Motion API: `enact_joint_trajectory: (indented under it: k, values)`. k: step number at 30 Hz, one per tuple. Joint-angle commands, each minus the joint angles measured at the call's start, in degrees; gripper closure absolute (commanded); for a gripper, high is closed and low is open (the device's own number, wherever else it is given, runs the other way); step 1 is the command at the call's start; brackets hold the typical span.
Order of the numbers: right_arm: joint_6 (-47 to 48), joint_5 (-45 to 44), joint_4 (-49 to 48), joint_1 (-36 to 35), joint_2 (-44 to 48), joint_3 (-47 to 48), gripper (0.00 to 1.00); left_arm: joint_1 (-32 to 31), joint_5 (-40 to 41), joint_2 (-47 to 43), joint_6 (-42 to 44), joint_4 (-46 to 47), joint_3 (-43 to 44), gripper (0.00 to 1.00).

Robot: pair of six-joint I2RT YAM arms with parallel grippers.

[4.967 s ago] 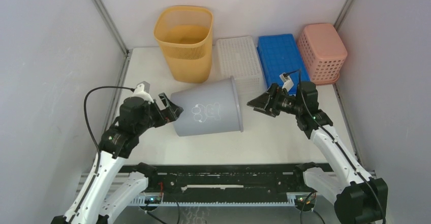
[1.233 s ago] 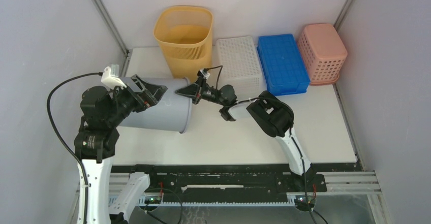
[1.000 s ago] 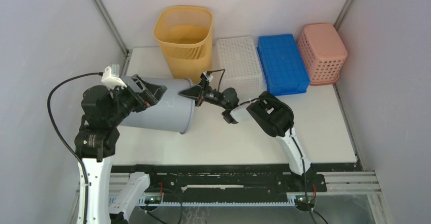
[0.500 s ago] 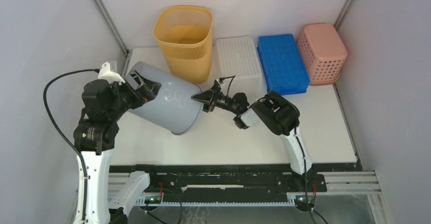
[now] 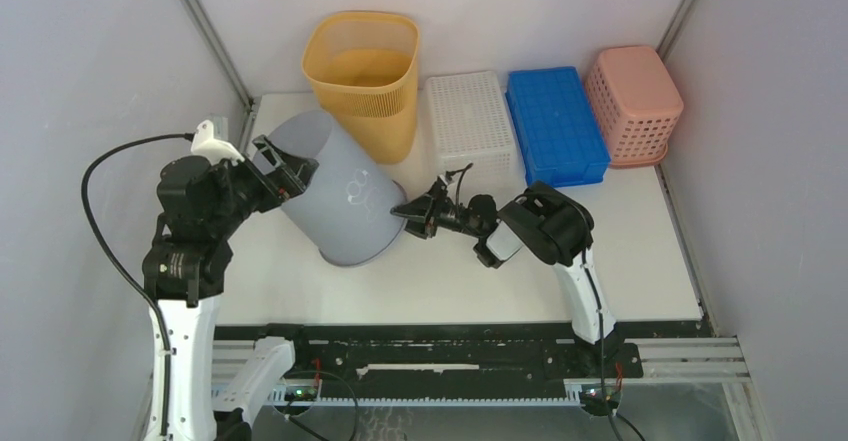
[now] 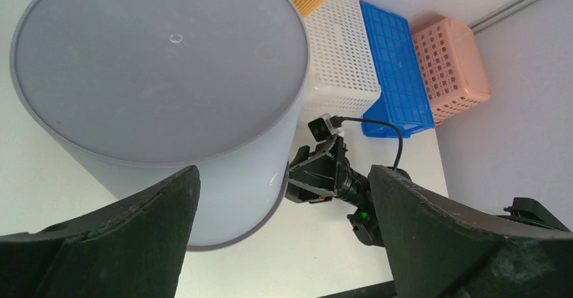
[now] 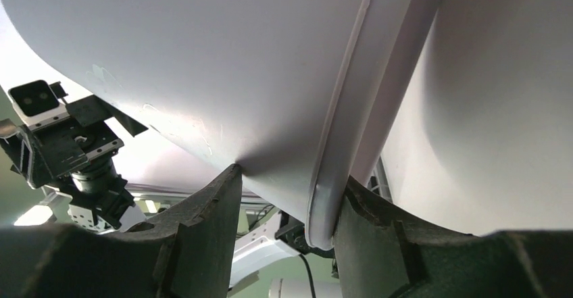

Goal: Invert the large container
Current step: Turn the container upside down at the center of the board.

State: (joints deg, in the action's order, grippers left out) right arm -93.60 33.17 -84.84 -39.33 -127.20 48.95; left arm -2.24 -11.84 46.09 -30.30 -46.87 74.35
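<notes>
Tipped further, grey container (image 5: 340, 199) leans mouth-down, base uppermost.

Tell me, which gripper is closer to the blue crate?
Right. The right gripper holds the rim of the grey bin, front-left of the blue crate. The left gripper is at the bin's base, farther left.

The white marking (image 5: 362, 193) on the large container (image 5: 330, 176) is unreadable.

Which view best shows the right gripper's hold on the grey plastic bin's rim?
Right wrist: the right gripper grips the grey plastic bin's rim, close up. Top external shows that contact from afar; left wrist shows the gripper small, beside the bin.
</notes>
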Motion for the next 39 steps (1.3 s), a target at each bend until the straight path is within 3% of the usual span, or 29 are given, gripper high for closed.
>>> enact_joint_trajectory:
  k: [1, 7, 30, 39]
  values:
    - [2.65, -0.24, -1.03, 0.61, 2.37, -3.08, 0.44, 0.33, -2.0, -0.22, -1.23, 3.85, -2.11, 0.0]
    - [4.53, -1.07, 1.55, 0.81, 3.1, -6.2, 0.44, 0.33, -1.98, -0.32, -1.4, 4.82, -4.46, 0.0]
    - [20.72, -3.96, 37.71, 2.83, 16.17, -9.9, 0.45, 0.31, -1.97, -0.15, -1.43, 6.7, -9.83, 0.0]
    - [39.59, -0.4, 60.71, 2.53, 30.82, -6.45, 0.45, 0.32, -1.52, 0.41, 0.22, 5.62, -9.89, 0.0]
